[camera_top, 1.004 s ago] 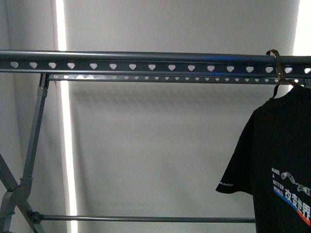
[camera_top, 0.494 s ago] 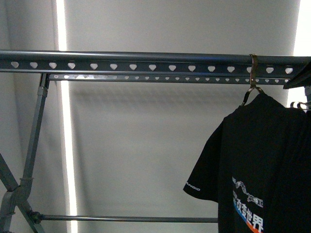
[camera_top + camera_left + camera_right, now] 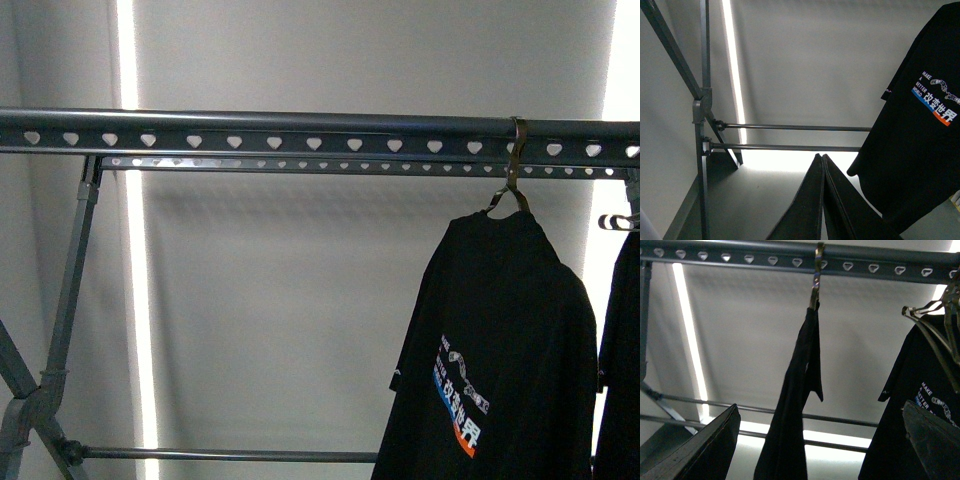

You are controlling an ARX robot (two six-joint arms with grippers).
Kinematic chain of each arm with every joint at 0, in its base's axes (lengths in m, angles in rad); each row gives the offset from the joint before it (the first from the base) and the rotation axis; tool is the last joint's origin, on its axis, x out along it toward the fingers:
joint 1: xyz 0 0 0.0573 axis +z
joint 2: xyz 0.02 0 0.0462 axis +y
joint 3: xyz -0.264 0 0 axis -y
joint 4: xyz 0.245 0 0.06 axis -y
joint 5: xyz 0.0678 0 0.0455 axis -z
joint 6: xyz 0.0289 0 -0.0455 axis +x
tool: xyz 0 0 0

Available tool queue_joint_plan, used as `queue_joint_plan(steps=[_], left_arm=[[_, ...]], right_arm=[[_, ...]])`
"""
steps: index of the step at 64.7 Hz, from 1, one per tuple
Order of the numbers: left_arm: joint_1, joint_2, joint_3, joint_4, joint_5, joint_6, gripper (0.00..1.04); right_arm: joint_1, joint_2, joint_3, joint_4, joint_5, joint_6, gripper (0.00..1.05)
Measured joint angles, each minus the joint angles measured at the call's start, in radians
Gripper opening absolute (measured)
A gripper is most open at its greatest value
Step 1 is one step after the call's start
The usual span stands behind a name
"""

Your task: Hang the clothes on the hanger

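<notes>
The left tool [image 3: 822, 165] is showing its fingers pressed together, empty; the right tool [image 3: 820, 445] is standing wide apart, empty. The printed T-shirt [image 3: 500, 350] is hanging by its hook [image 3: 516, 165] on the rack rail [image 3: 300, 131], twisted sideways. A brush from either arm could be unhooking it.

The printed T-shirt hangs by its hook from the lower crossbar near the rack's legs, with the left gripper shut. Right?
No. The front view shows the T-shirt hooked over the top rail with heart-shaped holes, not the lower crossbar. The left gripper is shut.
</notes>
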Motion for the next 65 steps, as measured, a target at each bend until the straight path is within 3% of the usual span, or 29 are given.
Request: queue_joint_plan(steps=[3,7,11,33,38,51,58,65], left_arm=[[0.000,0.000,0.000,0.000,0.000,0.000,0.04],[0.000,0.000,0.000,0.000,0.000,0.000,0.04],[0.000,0.000,0.000,0.000,0.000,0.000,0.04],[0.000,0.000,0.000,0.000,0.000,0.000,0.04],[0.000,0.000,0.000,0.000,-0.001,0.000,0.04],[0.000,0.000,0.000,0.000,0.000,0.000,0.41],[0.000,0.000,0.000,0.000,0.000,0.000,0.59],[0.000,0.000,0.000,0.000,0.000,0.000,0.78]], right_arm=[[-0.022,-0.087,-0.066,-0.023,-0.020,-0.010,0.97],[-0.005,-0.229,-0.109,-0.195,0.113,0.019,0.84],[0.026,-0.281,-0.129,-0.246,0.166,0.031,0.74],[0.176,-0.410,-0.235,-0.274,0.309,0.041,0.13],[0.274,-0.439,-0.255,-0.288,0.430,0.043,0.02],[0.309,-0.484,-0.281,-0.303,0.440,0.043,0.02],[0.309,-0.593,-0.293,-0.430,0.440,0.043,0.02],[0.310,-0.632,-0.297,-0.438,0.440,0.043,0.02]])
